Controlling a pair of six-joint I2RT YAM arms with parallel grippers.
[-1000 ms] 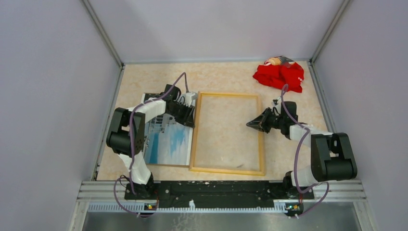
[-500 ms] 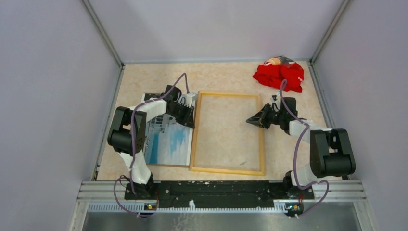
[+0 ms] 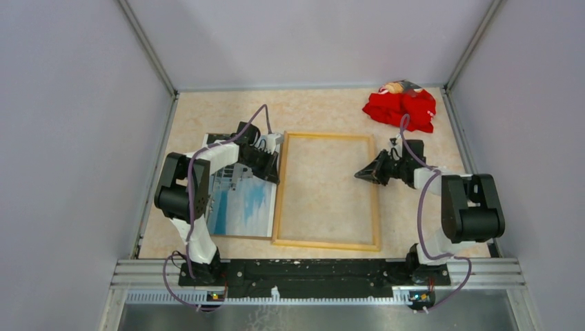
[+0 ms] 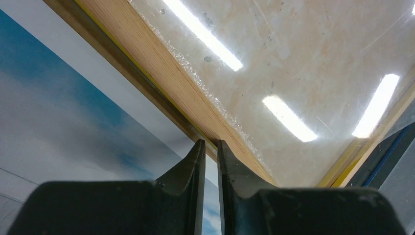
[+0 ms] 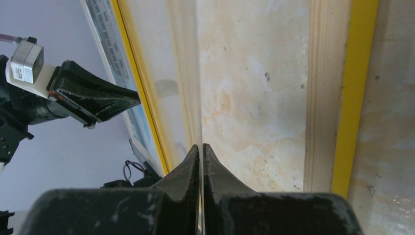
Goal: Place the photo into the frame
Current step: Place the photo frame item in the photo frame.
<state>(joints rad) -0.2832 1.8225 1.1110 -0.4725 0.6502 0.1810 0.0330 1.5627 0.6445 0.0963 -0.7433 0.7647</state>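
the photo [image 3: 241,207] lay face up just left of the frame [image 3: 325,243], not yet inside. the left gripper [image 3: 271,169] sat at the frame's left rail, fingers nearly closed, seemingly empty. the right gripper [image 3: 359,176] was pinched together by the frame's right rail. the insertion was all left to do.

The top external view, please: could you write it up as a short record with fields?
photo: flat, picture up, left of the frame
frame: flat mid-table, wood rim around clear pane, no print inside
left gripper: at frame's left rail, fingers nearly shut
right gripper: tip inside frame's right rail, fingers shut
red cloth: far right corner
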